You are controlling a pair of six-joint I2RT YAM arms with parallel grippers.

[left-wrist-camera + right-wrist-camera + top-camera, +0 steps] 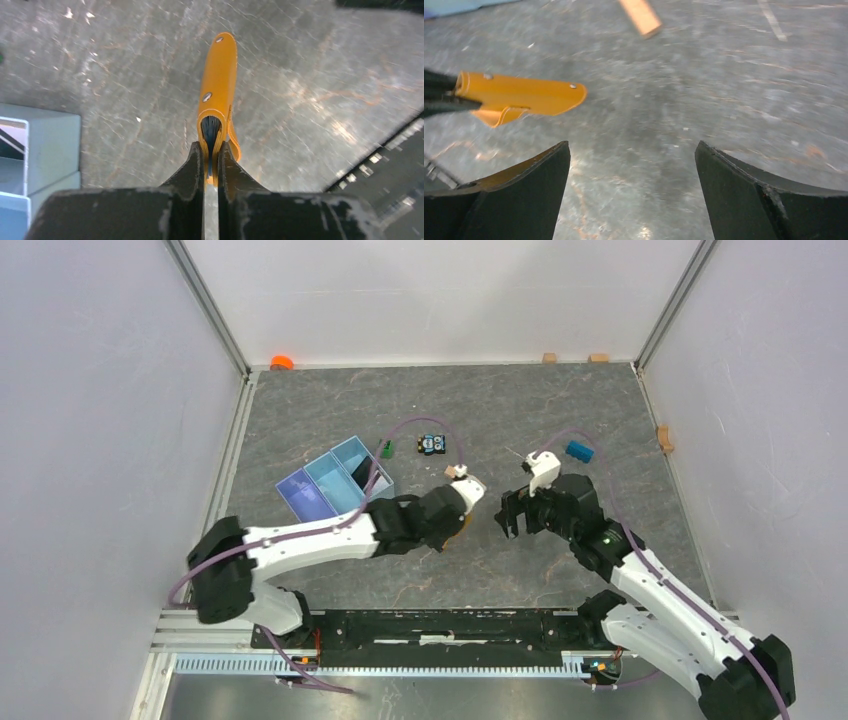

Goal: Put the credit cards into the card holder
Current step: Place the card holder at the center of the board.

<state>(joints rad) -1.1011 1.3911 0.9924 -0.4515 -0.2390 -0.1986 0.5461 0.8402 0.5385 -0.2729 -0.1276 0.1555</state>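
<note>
– Black fingers of the left gripper fill the bottom of its wrist view. Pressed together on what?

– On the flat orange-tan card holder. It is pinched at one end, standing on edge, and juts straight out from the fingertips. It appears clear of the grey marbled table.

– Anything inside it?

– A dark edge shows between its two leaves right at the grip. Whether that is one of the credit cards I cannot tell.

– And the right gripper?

– Its jaws stand wide apart with only bare table between them. The holder hangs beyond the finger on the left of that view, apart from it.

– From above?

– Both grippers face each other near the table's middle, close but not touching. Beyond the left arm sits a light blue divided plastic tray, with something dark in one compartment.

– Farther back?

– A small tan wooden block lies just past the left gripper. Behind it are a small green piece and a black-and-blue toy car. A small blue block lies off to the right, and an orange round cap sits at the far wall.
</note>
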